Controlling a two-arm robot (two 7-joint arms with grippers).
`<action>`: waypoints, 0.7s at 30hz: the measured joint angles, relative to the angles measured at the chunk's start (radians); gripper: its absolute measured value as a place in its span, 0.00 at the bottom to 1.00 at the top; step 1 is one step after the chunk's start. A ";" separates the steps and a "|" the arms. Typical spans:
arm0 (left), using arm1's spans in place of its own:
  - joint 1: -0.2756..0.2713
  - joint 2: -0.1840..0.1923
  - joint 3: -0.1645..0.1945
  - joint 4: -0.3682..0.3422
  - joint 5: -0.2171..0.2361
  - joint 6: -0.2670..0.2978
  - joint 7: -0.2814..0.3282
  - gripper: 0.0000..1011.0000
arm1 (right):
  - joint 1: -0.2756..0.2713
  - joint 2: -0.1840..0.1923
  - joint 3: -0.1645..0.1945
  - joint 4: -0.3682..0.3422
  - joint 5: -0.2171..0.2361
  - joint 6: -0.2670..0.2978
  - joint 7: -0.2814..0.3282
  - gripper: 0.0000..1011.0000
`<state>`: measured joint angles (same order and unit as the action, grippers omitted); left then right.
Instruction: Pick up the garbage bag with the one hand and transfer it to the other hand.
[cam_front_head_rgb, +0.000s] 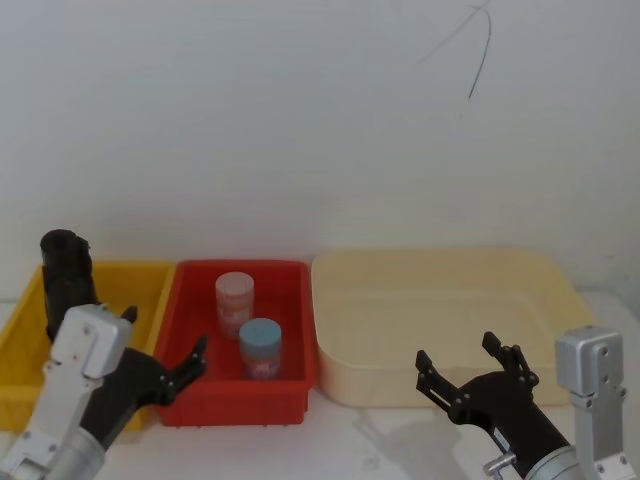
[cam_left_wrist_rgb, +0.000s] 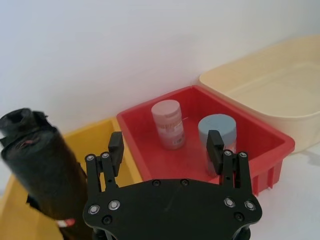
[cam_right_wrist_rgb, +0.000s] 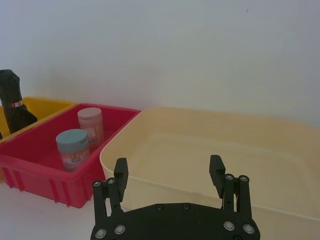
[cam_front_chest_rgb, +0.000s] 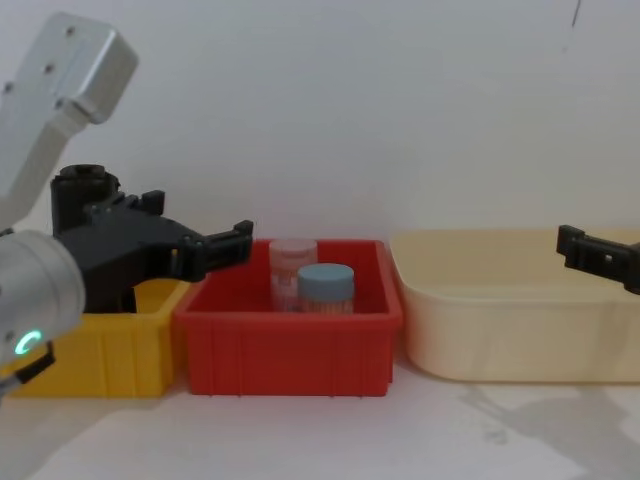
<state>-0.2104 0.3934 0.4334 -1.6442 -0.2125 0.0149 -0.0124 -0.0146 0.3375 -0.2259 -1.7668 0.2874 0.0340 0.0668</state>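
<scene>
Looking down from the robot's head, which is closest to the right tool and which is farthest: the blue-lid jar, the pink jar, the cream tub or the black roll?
From the right tool:
1. cream tub, right in front of it.
2. blue-lid jar, front of the red bin.
3. pink jar, same bin, behind the blue one.
4. black roll, yellow bin, far left.
</scene>
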 joint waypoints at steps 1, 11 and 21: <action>0.008 0.003 -0.005 -0.006 -0.005 0.001 0.000 0.99 | 0.000 0.000 0.000 0.000 0.000 0.000 0.000 0.99; 0.088 0.039 -0.067 -0.064 -0.053 0.017 0.000 0.99 | 0.000 0.000 0.000 0.000 0.000 0.000 0.000 0.99; 0.134 0.056 -0.134 -0.092 -0.102 0.053 0.008 0.99 | 0.000 0.000 0.000 0.000 0.000 0.000 0.000 0.99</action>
<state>-0.0763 0.4496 0.2992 -1.7366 -0.3142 0.0674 -0.0041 -0.0146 0.3375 -0.2258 -1.7668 0.2874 0.0341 0.0668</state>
